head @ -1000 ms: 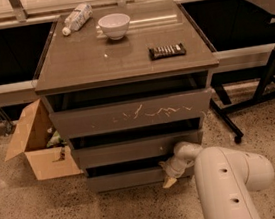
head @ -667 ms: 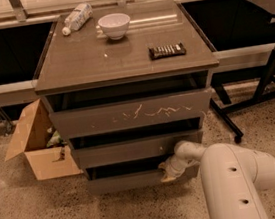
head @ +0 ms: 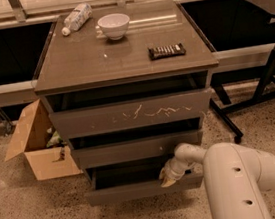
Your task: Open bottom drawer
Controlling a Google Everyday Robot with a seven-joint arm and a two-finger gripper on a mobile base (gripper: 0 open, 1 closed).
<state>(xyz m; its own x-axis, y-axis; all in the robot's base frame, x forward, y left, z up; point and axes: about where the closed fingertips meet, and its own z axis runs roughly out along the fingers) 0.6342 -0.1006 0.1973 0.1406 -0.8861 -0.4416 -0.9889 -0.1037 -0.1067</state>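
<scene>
Pale, yellow-tipped hand (head: 168, 176) low at the top edge of the plain dark grey-brown bottom drawer (head: 138, 190), right of its middle and touching the front. Whether spread wide, narrow or clamped on that edge: cannot tell. Behind the hand, a thick white rounded arm (head: 237, 179), filling the lower right corner of the view. Bottom drawer lowest of three in the grey-brown bench (head: 86, 63), standing partly out, with its shallow dark box showing behind the front. Just above it, the similar middle drawer front (head: 133, 150); above that, the tallest top drawer front (head: 88, 120), marked with white scratches. On the bench top: a white bowl (head: 114, 25) near the back, a clear plastic bottle (head: 76, 18) lying on its side at the back left corner, and a dark wrapped bar (head: 167, 51) toward the right. Left of the bench, an open brown cardboard box (head: 34, 145) on the speckled floor (head: 35, 215).
</scene>
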